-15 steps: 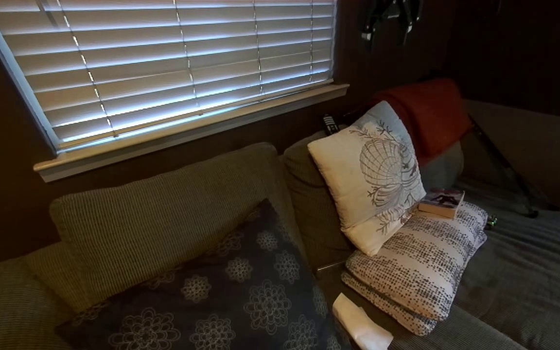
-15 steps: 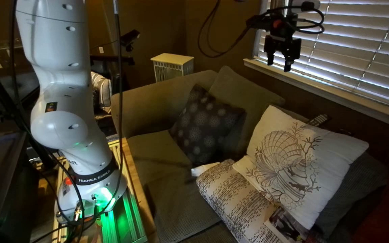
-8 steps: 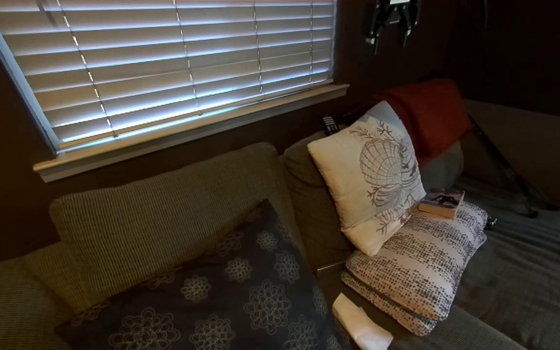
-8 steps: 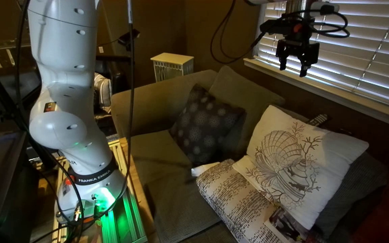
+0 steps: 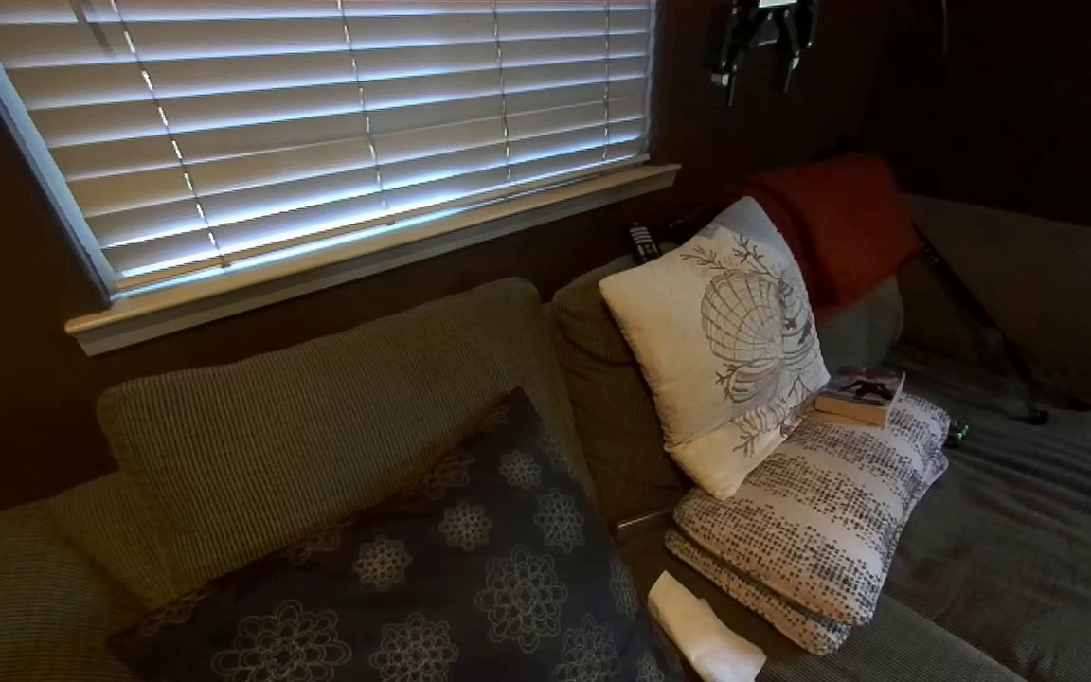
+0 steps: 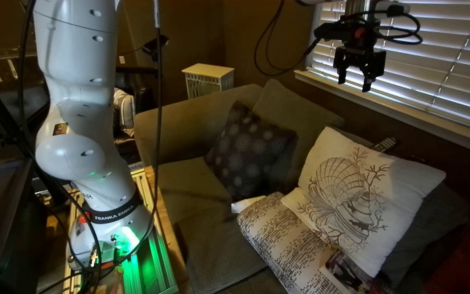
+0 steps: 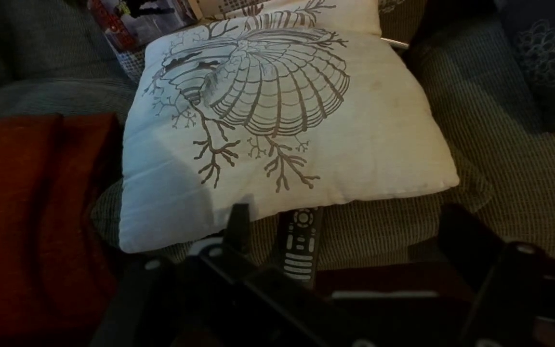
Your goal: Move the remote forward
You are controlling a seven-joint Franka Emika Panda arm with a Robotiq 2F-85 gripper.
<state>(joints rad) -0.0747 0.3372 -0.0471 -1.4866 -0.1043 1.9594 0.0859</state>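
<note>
The remote is slim and black with pale buttons. It lies on top of the couch back behind the white shell cushion, and shows in both exterior views (image 5: pixel 644 243) (image 6: pixel 384 145) and in the wrist view (image 7: pixel 300 243). The cushion hides one end of it, and a gripper finger overlaps its other end in the wrist view. My gripper hangs in the air above the couch back in both exterior views (image 5: pixel 756 87) (image 6: pixel 354 84). Its fingers stand wide apart in the wrist view (image 7: pixel 346 217), with nothing held. The remote appears between them, nearer the left finger.
The white shell cushion (image 6: pixel 341 196) leans against the couch back beside the remote. A window sill (image 6: pixel 402 108) and wall run behind it. A red cloth (image 5: pixel 839 227) drapes over the couch back. A book (image 5: pixel 860 398) lies on a patterned cushion (image 5: pixel 811 511).
Between one second and half a second ago, my gripper moved right and slightly down in an exterior view, towards the remote's side. Since then it has hardly moved. The remote has not moved.
</note>
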